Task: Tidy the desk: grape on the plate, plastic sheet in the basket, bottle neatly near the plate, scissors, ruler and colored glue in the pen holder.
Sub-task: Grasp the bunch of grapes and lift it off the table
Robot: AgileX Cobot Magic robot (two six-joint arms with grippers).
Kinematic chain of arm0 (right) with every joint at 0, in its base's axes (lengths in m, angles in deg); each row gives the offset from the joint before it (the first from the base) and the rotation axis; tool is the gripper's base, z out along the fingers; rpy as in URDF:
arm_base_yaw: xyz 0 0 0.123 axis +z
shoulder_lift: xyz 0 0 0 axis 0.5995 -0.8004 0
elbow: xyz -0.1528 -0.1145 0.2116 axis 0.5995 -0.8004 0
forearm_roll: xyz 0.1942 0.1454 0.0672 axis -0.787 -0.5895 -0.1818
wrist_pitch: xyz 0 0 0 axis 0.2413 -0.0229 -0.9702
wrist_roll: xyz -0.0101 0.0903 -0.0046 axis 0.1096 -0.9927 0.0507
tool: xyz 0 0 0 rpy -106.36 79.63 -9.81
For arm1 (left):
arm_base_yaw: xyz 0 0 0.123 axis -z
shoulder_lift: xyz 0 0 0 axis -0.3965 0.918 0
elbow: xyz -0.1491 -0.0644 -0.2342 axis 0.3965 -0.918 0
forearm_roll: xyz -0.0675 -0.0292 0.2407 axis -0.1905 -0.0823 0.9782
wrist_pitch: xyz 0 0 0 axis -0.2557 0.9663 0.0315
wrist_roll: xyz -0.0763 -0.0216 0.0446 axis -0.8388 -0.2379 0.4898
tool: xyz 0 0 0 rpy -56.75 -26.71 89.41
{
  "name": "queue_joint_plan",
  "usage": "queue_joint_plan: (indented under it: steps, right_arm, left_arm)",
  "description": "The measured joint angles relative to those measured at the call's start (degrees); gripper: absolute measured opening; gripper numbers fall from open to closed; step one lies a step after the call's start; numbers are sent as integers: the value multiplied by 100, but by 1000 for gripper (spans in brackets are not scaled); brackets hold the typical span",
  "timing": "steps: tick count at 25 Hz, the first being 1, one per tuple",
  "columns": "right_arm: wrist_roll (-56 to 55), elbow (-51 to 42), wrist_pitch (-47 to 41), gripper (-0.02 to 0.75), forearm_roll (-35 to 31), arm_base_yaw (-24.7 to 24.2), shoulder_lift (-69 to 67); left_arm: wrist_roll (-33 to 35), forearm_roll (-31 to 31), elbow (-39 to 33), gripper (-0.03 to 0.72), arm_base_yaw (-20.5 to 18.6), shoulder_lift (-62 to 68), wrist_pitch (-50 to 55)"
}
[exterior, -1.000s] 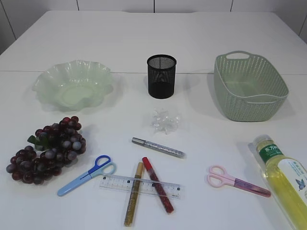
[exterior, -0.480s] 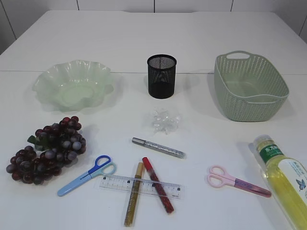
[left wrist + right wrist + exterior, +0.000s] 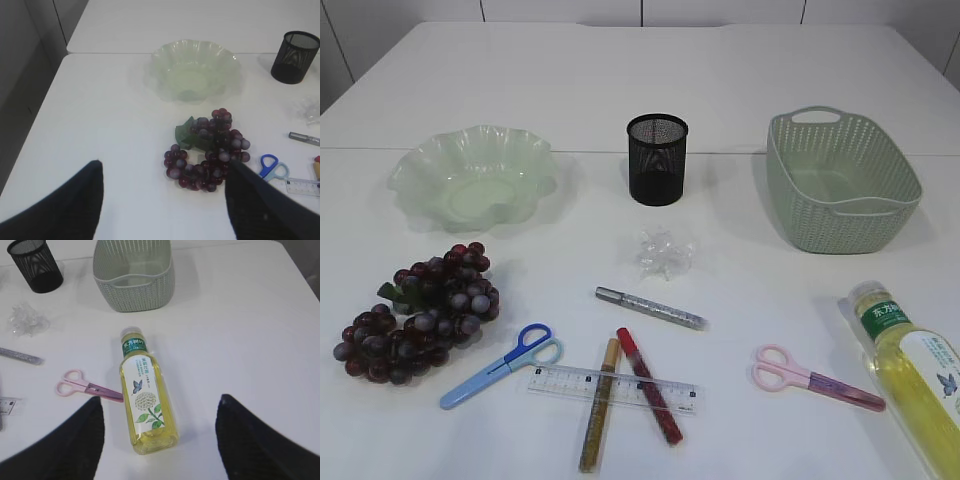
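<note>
On the left of the desk [image 3: 620, 80] the grapes [image 3: 420, 312] lie just in front of the empty plate [image 3: 472, 180], and our left hand [image 3: 165, 200] hangs open short of them, likely to lift them in. Scissors [image 3: 498, 366], ruler [image 3: 612, 390] and glue sticks [image 3: 648, 385] wait before the pen holder [image 3: 657, 159]. Only the right wrist view shows the whole bottle [image 3: 145, 400], lying flat near the basket [image 3: 134, 277] ahead of our open, empty right hand [image 3: 160, 440].
</note>
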Motion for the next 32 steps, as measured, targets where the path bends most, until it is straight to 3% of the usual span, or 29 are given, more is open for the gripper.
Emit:
queue_joint_plan:
  steps: [10, 14, 20, 26, 32]
  right_arm:
    - [-27, 992, 347, 543, 0, 0, -2611]
    - [-27, 1301, 361, 543, -47, 0, -3551]
    - [356, 1725, 62, 543, -371, 0, -4625]
    - [555, 1828, 11, 543, -608, -10, -5245]
    - [743, 1828, 6, 543, -651, -10, -5318]
  left_arm:
    - [110, -499, 171, 549, 0, 3124, -1283]
    - [217, -712, 562, 546, 0, 4369, -1602]
    - [841, -1073, 1609, 540, 0, 6077, -1101]
    - [1925, -2257, 2377, 540, 36, 7375, -267]
    - [2260, -2241, 2460, 540, 700, 7903, -268]
